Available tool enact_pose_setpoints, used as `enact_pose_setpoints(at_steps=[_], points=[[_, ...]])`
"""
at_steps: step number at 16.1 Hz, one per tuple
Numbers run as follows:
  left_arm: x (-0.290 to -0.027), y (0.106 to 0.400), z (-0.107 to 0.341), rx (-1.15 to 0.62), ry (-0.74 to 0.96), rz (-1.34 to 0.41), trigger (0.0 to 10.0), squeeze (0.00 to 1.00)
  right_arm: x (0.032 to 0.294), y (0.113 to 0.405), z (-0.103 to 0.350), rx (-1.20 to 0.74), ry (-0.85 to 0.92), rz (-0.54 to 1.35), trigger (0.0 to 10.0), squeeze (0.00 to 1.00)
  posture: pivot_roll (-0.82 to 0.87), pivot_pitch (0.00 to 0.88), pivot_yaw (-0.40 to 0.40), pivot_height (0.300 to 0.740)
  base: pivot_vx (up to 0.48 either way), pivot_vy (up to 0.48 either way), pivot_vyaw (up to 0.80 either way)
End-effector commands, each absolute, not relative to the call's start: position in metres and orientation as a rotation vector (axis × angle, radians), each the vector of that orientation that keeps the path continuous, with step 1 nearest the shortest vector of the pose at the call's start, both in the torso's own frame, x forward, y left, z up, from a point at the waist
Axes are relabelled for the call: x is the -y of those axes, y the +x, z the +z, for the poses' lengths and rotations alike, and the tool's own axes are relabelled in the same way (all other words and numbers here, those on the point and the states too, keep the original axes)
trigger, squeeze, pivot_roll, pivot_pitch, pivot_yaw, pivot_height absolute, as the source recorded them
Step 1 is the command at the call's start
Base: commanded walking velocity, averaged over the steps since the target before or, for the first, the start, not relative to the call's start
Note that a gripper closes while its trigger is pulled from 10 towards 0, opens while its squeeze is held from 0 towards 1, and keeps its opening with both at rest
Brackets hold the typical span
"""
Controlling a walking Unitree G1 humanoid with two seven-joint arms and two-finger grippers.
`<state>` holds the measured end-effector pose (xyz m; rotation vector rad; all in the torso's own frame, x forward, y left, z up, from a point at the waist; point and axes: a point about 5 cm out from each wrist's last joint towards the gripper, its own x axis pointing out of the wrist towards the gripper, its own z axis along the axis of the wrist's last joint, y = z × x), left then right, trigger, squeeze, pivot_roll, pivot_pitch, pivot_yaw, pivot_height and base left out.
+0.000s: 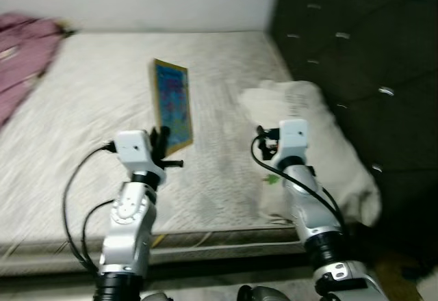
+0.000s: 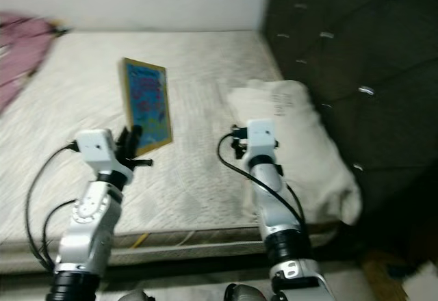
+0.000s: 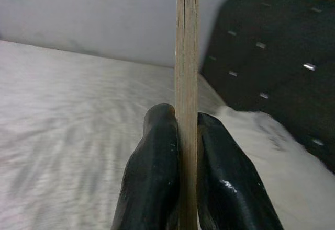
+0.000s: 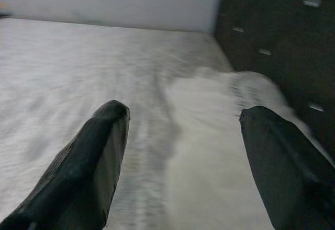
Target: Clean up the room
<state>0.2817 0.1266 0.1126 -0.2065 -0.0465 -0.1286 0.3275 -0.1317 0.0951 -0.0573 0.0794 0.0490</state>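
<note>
A thin wooden board with a blue patterned face and yellow border is held upright above the bare mattress (image 1: pixel 89 109). My left gripper (image 1: pixel 163 144) is shut on its lower edge; in the left wrist view the board's tan edge (image 3: pixel 187 83) runs straight up between the two black fingers (image 3: pixel 152 183). My right gripper (image 1: pixel 263 140) hovers open over the mattress beside a white pillow (image 1: pixel 308 144), nothing between its fingers (image 4: pixel 94 157).
A dark tufted headboard (image 1: pixel 363 55) rises on the right behind the pillow. A pink blanket (image 1: pixel 20 48) lies bunched at the mattress's far left corner. A white wall (image 1: pixel 137 0) runs behind the bed. The mattress front edge (image 1: pixel 205 243) is close below my arms.
</note>
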Motion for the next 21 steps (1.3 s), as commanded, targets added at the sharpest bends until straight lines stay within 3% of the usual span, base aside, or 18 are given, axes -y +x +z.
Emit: enact_pose_setpoints(at_steps=[1, 5, 9, 15, 21], points=[[-0.148, 0.276, 0.116, 0.085, -0.137, -0.031, 10.0, 0.00, 0.131, 0.328, 0.104, -0.046, -0.048, 0.044, 10.0, 0.00, 0.04, 0.000, -0.014, 0.740, 0.000, 0.000, 0.00], [-0.195, 0.255, 0.110, 0.071, 0.021, 0.202, 10.0, 0.00, 0.129, 0.321, 0.113, 0.027, -0.030, 0.097, 10.0, 0.00, 0.05, 0.000, -0.016, 0.740, 0.000, 0.000, 0.00], [-0.202, 0.237, 0.094, -0.022, 0.021, 0.186, 10.0, 0.00, 0.135, 0.321, 0.112, 0.046, -0.106, 0.066, 10.0, 0.00, 0.07, 0.000, -0.023, 0.740, 0.000, 0.000, 0.00], [-0.194, 0.244, 0.097, -0.023, -0.003, 0.118, 10.0, 0.00, 0.137, 0.321, 0.106, -0.008, -0.092, 0.059, 10.0, 0.00, 0.07, 0.000, -0.022, 0.740, 0.000, 0.000, 0.00], [-0.194, 0.241, 0.096, -0.031, -0.013, 0.112, 10.0, 0.00, 0.139, 0.320, 0.107, 0.003, -0.075, 0.053, 10.0, 0.00, 0.07, 0.000, -0.022, 0.740, 0.000, 0.000, -0.47]])
